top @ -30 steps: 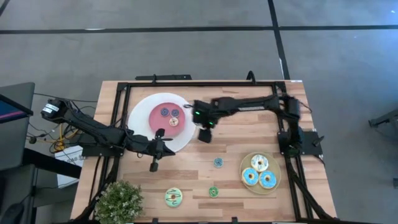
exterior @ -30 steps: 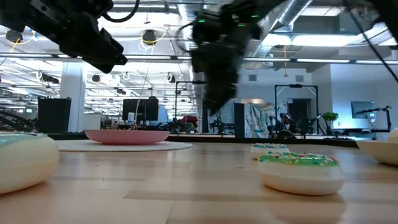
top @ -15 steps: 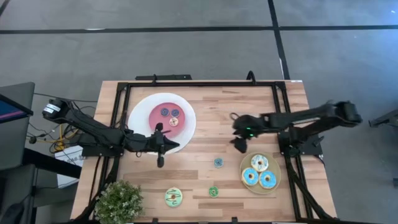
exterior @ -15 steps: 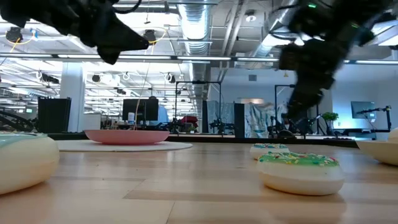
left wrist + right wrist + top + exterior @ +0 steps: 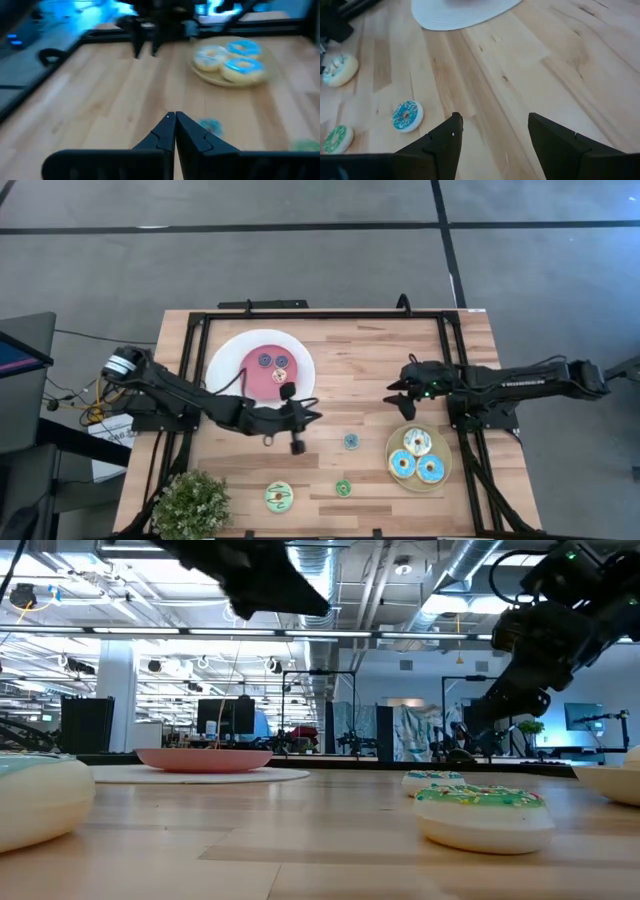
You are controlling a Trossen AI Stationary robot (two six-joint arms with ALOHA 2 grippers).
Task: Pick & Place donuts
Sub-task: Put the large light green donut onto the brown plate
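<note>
Three donuts (image 5: 417, 455) on tan plate (image 5: 393, 442), three small on white plate (image 5: 225, 355), three loose on surface (image 5: 370, 360). Left gripper (image 5: 297, 446) mid-surface, jaws pressed together, empty. Right gripper (image 5: 397, 394) just beside tan plate, jaws spread, empty.

A green-iced ring donut with sprinkles (image 5: 483, 815) lies on the pale wooden surface (image 5: 300, 840). Far left sits a pink-centred white plate (image 5: 203, 764). Two dark arms hang overhead.

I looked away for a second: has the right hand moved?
Yes. The right hand has swung from beside the white plate toward the tan plate, and now hangs open, empty.
</note>
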